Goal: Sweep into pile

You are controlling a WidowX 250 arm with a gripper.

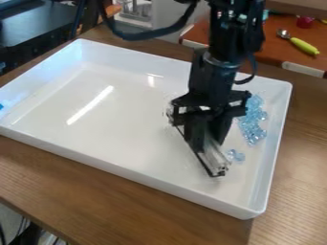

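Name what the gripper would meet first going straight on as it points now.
Pointing down, the gripper would most likely press its clear, dark-edged tool onto the floor of the white tray, beside some pale-blue pieces. Whether the tool already touches it is unclear.

Gripper masks its tool as edges crop the scene.
The upper part of the clear tool is hidden in its grip, while the black arm runs out of the top edge, blocking a stretch of the white tray's far rim. The tray's left corner is cut off, as is a blue scrap there. Near the right rim, the clear blue pieces blur together, too indistinct to count.
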